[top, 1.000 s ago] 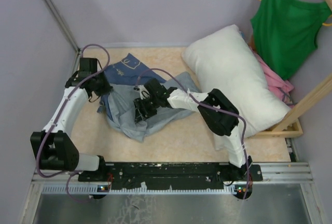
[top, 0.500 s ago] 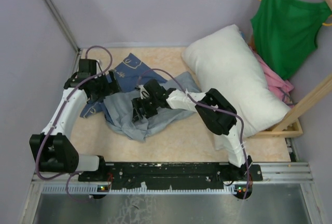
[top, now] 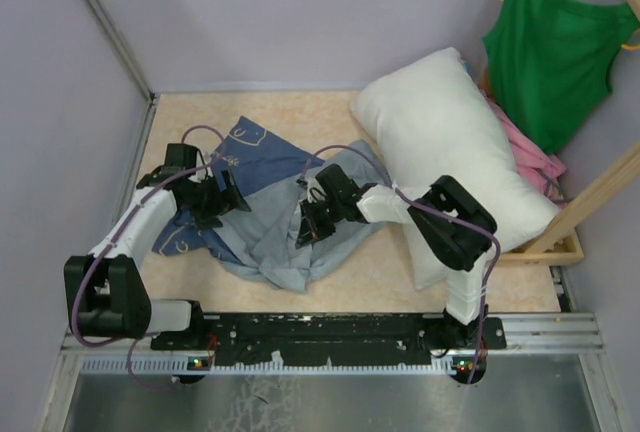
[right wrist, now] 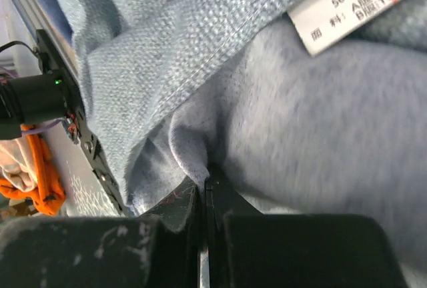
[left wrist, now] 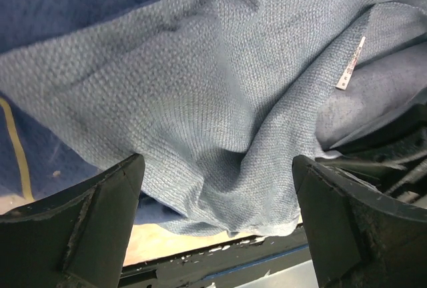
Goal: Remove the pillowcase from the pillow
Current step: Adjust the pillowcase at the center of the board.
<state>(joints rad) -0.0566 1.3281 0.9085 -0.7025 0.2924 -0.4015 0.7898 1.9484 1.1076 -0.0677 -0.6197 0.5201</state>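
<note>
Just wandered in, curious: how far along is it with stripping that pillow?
Looks done: the plump white pillow lies bare, the crumpled blue cloth pillowcase heaped beside it on the table. In hand: the right hand pinches a fold of the pillowcase; the left hand hovers open above it. Left: probably only letting go.

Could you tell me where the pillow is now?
In the top view, the pillow lies bare on the right side, beside the hanging green tank top and right of the crumpled pillowcase.
</note>
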